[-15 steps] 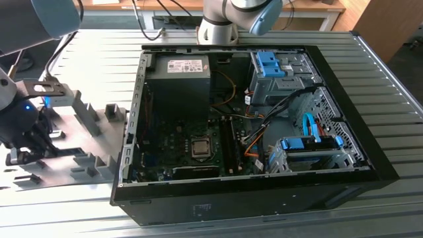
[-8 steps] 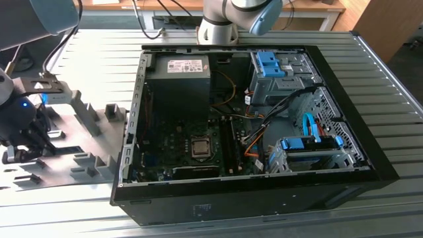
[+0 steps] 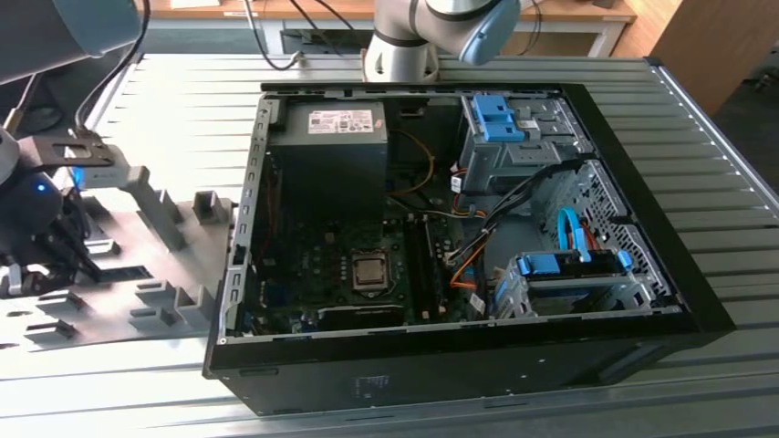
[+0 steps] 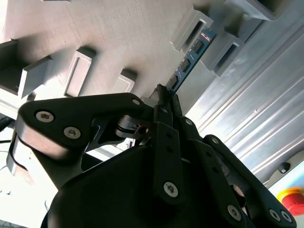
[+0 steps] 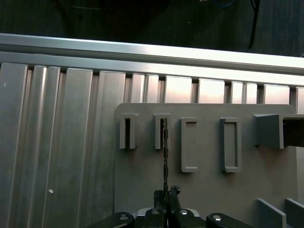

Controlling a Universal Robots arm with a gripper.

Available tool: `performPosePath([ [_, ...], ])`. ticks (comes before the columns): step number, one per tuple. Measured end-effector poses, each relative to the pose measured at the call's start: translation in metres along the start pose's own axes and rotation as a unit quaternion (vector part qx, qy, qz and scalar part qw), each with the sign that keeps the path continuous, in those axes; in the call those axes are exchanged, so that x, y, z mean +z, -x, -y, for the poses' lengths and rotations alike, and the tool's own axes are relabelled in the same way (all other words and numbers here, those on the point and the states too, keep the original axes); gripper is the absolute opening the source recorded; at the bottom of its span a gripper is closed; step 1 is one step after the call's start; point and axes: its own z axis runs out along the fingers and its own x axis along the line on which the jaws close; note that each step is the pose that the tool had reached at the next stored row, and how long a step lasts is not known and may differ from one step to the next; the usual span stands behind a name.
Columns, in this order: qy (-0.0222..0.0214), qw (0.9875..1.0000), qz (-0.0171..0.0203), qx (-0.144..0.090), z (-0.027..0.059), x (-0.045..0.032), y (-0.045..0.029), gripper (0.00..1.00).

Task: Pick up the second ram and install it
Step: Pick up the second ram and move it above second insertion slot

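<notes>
second ram (image 4: 190,56): on edge above the grey holder (image 5: 137,175), clear of its slots, at the exterior view's left of the computer case (image 3: 426,374).
gripper (image 4: 166,92): clenched on the ram's middle.
lift: already clear of the slot.

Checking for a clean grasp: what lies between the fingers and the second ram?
Nothing: in the second wrist view the fingers close directly on the middle of the second ram, with no object between them.

Semi-gloss black gripper (image 4: 165,95), bright metal screws. At its fingertips the ram (image 4: 189,59): glossy blue-green board. Beneath, matt grey plastic holder plate (image 4: 118,33); beyond, ribbed shiny metal table (image 4: 251,104).
</notes>
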Motion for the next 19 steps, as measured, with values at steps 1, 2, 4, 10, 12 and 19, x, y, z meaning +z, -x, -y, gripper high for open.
performPosePath([
  [1,0.0000,1.0000,0.0000,0.000,0.0000,-0.0009,0.0000,0.14],
  [2,0.0000,1.0000,0.0000,0.000,-0.0001,-0.0019,0.0000,0.14],
  [4,0.0000,1.0000,0.0000,0.000,-0.0001,-0.0038,0.0001,0.14],
  [10,0.0000,1.0000,0.0000,0.000,-0.0003,-0.0095,0.0002,0.14],
  [12,0.0000,1.0000,0.0000,0.000,-0.0004,-0.0116,0.0002,0.14],
  [19,0.0000,1.0000,0.0000,0.000,-0.0006,-0.0200,0.0004,0.14],
])
